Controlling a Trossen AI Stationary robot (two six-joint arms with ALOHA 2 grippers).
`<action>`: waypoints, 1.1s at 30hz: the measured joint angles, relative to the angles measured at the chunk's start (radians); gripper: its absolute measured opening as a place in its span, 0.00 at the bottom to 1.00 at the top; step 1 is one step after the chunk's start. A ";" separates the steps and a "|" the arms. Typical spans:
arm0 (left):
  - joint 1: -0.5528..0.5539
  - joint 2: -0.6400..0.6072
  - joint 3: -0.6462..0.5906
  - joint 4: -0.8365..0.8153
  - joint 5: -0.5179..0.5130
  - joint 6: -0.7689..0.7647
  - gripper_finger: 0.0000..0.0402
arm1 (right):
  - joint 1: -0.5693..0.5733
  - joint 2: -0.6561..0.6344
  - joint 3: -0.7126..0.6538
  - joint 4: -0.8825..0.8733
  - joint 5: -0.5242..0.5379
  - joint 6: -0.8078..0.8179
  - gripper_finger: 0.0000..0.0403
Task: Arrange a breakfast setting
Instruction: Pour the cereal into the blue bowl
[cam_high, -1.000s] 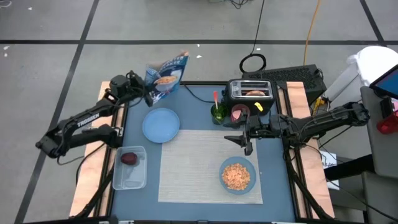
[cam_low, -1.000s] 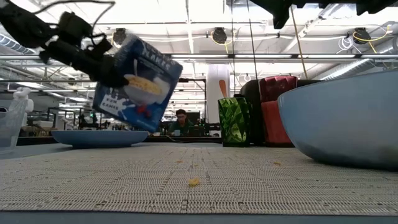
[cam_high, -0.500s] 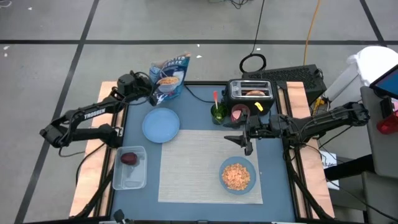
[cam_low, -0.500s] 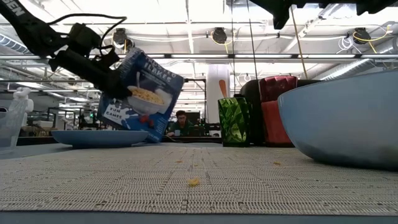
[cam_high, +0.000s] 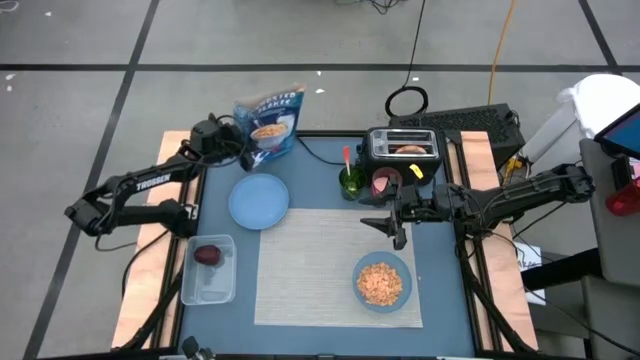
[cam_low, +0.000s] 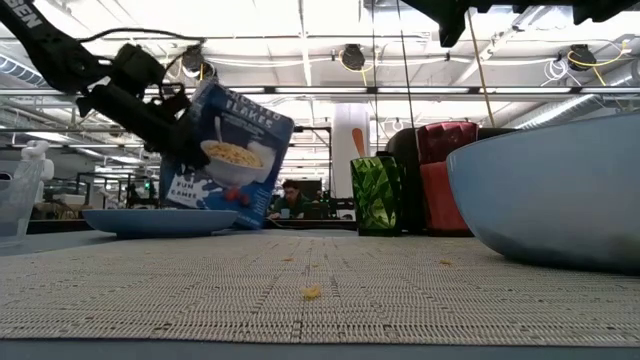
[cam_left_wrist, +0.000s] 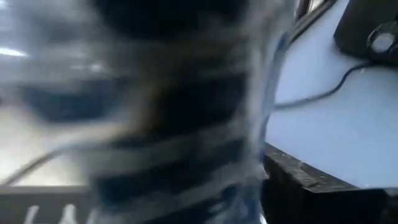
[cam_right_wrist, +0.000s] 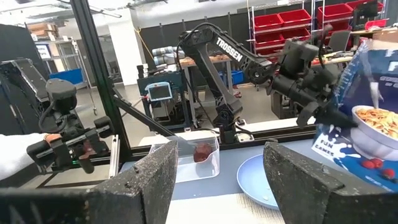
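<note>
A blue cereal bag (cam_high: 270, 122) stands at the table's far edge, behind the light-blue plate (cam_high: 259, 200). My left gripper (cam_high: 240, 150) is at the bag's left side edge, its fingers apart in the right wrist view. My right gripper (cam_high: 395, 228) hangs open over the far right of the beige placemat (cam_high: 310, 270), holding nothing. The light-blue bowl (cam_high: 381, 282), filled with cereal, sits on the placemat's near right. The orange-handled spoon (cam_high: 347, 158) stands in a green cup. A dark-red fruit (cam_high: 207, 254) lies in the clear tub. A bagel (cam_high: 408, 150) sits in the toaster's slot. My left gripper comes at the cereal bag's left side edge (cam_low: 185, 130) slanting down from the table's left, one finger (cam_right_wrist: 339, 117) on each face of that edge. I cannot tell whether the fingers touch it. The bag stands almost upright, its bottom hidden behind the plate.
The black toaster (cam_high: 403, 147), a red mug (cam_high: 385, 184) and the green cup (cam_high: 350, 181) crowd the far middle. The clear tub (cam_high: 208, 270) lies at the near left. A few flakes lie on the placemat (cam_low: 313, 293).
My left gripper has sunk toward the table's far edge with the cereal bag. The bag, earlier lifted clear and tilted, now stands lower and nearly upright behind the plate.
</note>
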 joint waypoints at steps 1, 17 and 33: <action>0.000 0.003 -0.001 -0.007 -0.002 -0.005 0.46 | 0.000 0.000 0.000 0.000 0.000 0.000 0.56; 0.000 -0.100 -0.001 -0.019 0.007 0.061 0.57 | 0.000 0.000 0.000 0.000 0.000 0.000 0.56; 0.000 -0.241 0.000 -0.024 0.010 0.050 0.57 | 0.000 0.000 0.000 0.000 -0.001 0.000 0.56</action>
